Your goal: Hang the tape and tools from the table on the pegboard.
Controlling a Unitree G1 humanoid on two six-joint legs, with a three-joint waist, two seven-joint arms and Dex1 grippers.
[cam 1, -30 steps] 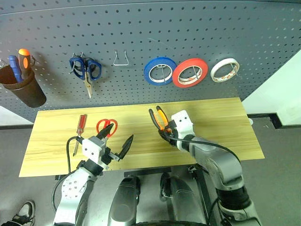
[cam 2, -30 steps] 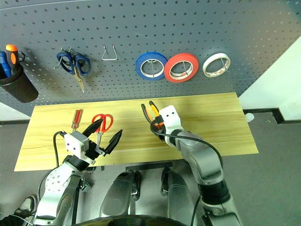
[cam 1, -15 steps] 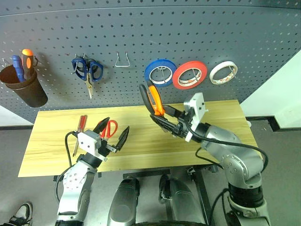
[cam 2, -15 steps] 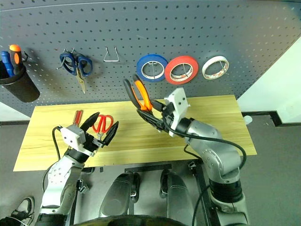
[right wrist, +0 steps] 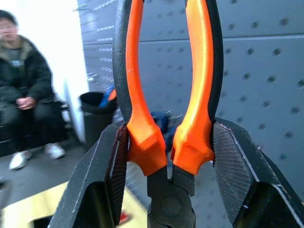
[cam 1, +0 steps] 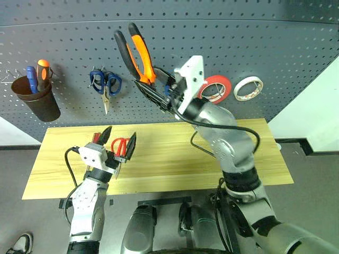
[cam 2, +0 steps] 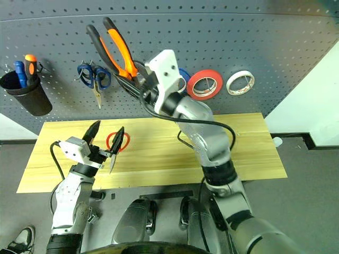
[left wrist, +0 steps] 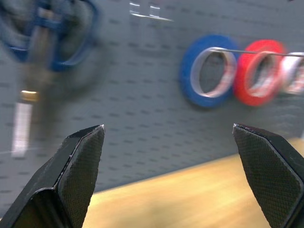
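Pliers (cam 1: pixel 139 55) are the job right now. Your right gripper (cam 1: pixel 161 91) pinches them low on the orange-and-black handles, near the joint, and holds them up high in front of the pegboard (cam 1: pixel 63 42). The handles point up, and in the right wrist view the two black fingers (right wrist: pixel 102 180) press on the handles from both sides. You need a free hook for them. From here you cannot tell where one is, because the arm and the pliers hide part of the board. So look first, then move slowly and slip the gap between the handles over the hook before you let go.

The red tape (cam 1: pixel 218 88) hangs on the board already, next to a white roll (cam 1: pixel 248 88). Blue scissors (cam 1: pixel 105 84) hang there too, and a brown cup (cam 1: pixel 37 103) holds screwdrivers.

Your left gripper (cam 1: pixel 115 145) has its fingers spread wide and holds nothing. It hangs well above the red scissors (cam 1: pixel 120 146), which lie on the table (cam 1: pixel 175 159). I think those come next.
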